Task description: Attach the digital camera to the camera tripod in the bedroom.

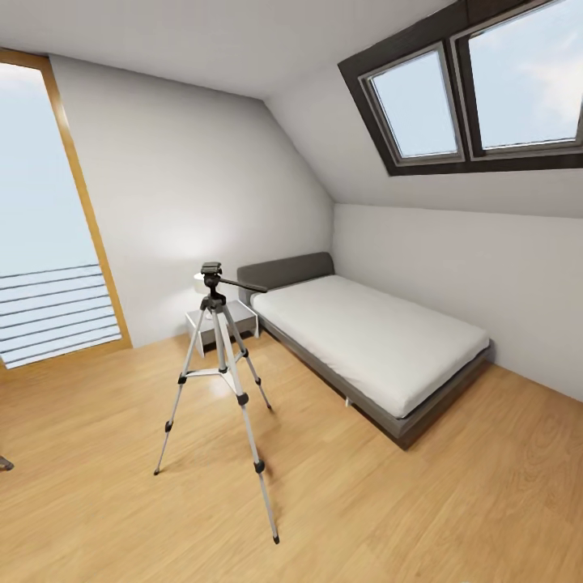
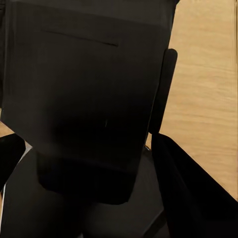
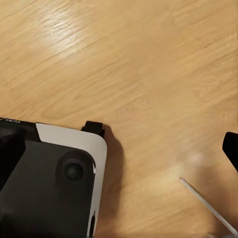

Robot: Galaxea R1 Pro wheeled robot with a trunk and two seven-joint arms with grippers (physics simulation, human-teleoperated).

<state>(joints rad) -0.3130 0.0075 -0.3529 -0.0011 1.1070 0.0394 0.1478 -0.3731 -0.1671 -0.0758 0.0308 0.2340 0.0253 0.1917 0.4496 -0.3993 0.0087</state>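
The camera tripod (image 1: 220, 366) stands on the light wood floor of the bedroom, left of the bed, its silver legs spread and its black pan head (image 1: 212, 272) bare, the handle pointing right. A black boxy body, which I take for the digital camera (image 2: 89, 99), sits close in front of the left wrist lens between the dark fingers (image 2: 193, 193) of my left gripper (image 2: 89, 173). My right gripper (image 3: 119, 148) hangs open over the floor with nothing between its fingertips (image 3: 231, 148).
A low grey-framed bed (image 1: 380, 344) runs along the right wall under a skylight (image 1: 478, 89). A white nightstand (image 1: 243, 317) stands behind the tripod. A tall window (image 1: 40, 235) is at the left. My base's corner (image 3: 54, 178) and a thin silver rod (image 3: 208, 208) lie below the right wrist.
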